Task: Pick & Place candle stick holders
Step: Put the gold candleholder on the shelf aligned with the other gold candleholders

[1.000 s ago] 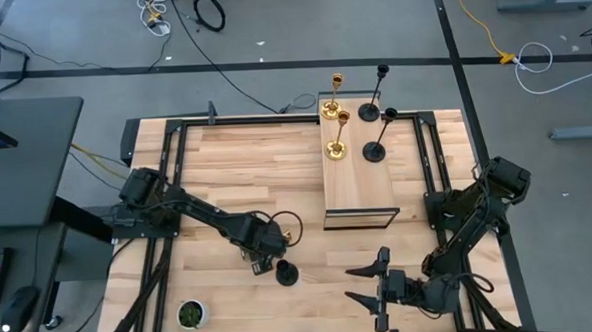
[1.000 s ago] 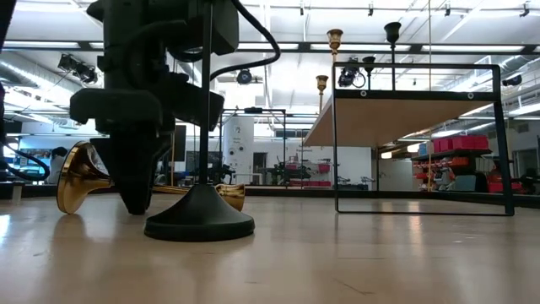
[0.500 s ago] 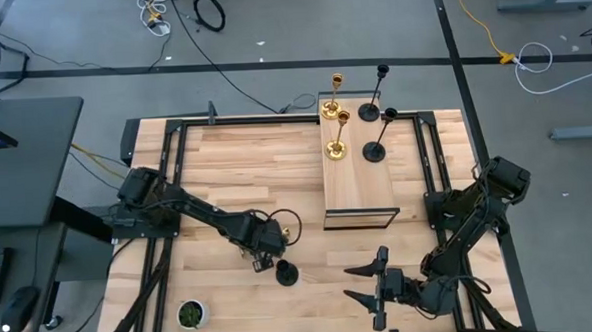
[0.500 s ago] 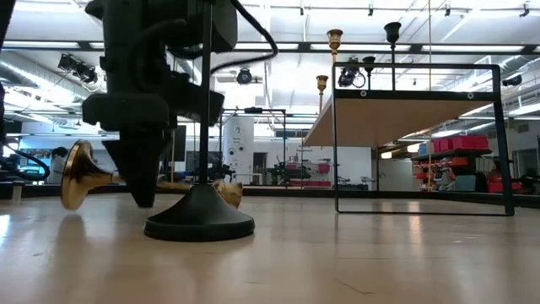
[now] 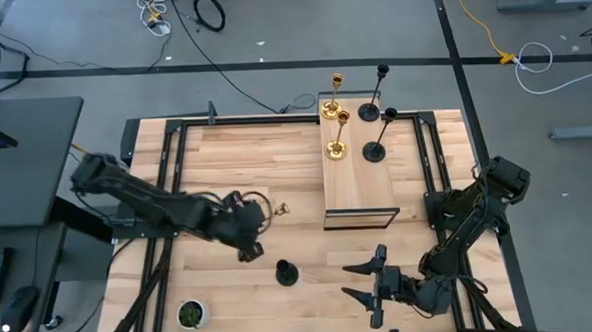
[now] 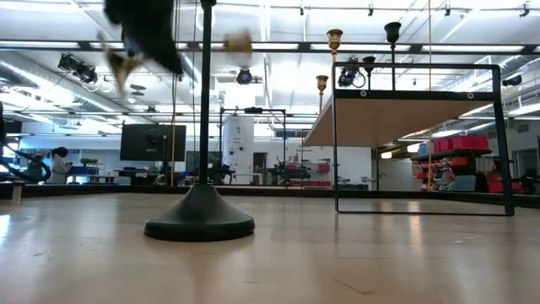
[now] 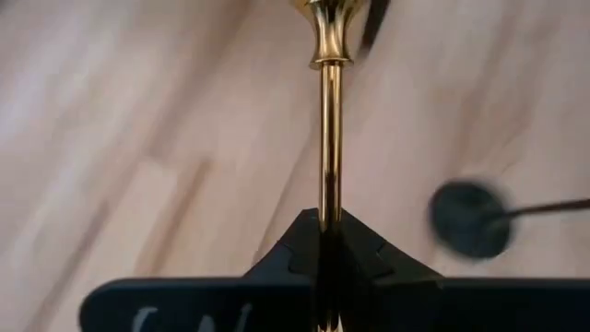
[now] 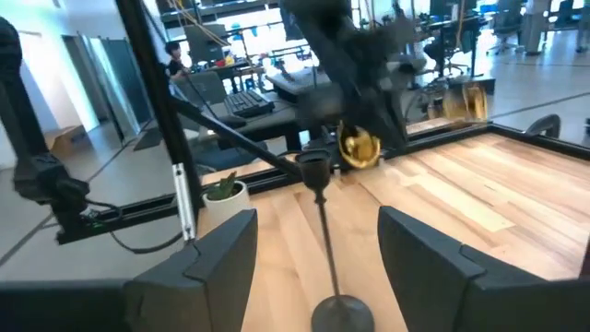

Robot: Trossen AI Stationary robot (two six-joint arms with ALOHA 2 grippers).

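**Clerk:** Item one, gold candle stick holder [image 7: 329, 138]. Location?

**Keeper:** In the left gripper [image 5: 247, 225], clear of the desk [image 5: 276, 167], lying roughly level. The fingers [image 7: 369, 258] are clamped on the thin stem, and its cup end [image 5: 281, 208] points toward the raised wooden shelf [image 5: 362, 188].

**Clerk:** Item two, black candle stick holder [image 5: 286, 275]?

**Keeper:** Upright on the desk, alone, near the front edge, just beside and below the left gripper. Its round base [image 6: 199, 223] sits flat.

**Clerk:** Remaining stock?

**Keeper:** Two gold holders [image 5: 336, 149] stand on the shelf. Two black holders [image 5: 373, 151] stand just beside them on its right side. Small green plant pot [image 5: 190, 314] at the front left corner; not part of the lot.

**Clerk:** Right gripper [image 5: 366, 286]?

**Keeper:** Waiting well above the front of the desk, fingers spread wide, holding nothing.

**Clerk:** Handling note for the step in hand?

**Keeper:** My judgement: carry item one to the shelf beside its gold mates. Turn the wrist until the stem stands vertical before lowering, base first. A thin polished stem may slip or pivot in the fingers, so keep the grip firm and move smoothly. Approach from the open side of the shelf, well clear of the standing holders, since any brush would topple them. Let go only once the base rests flat.
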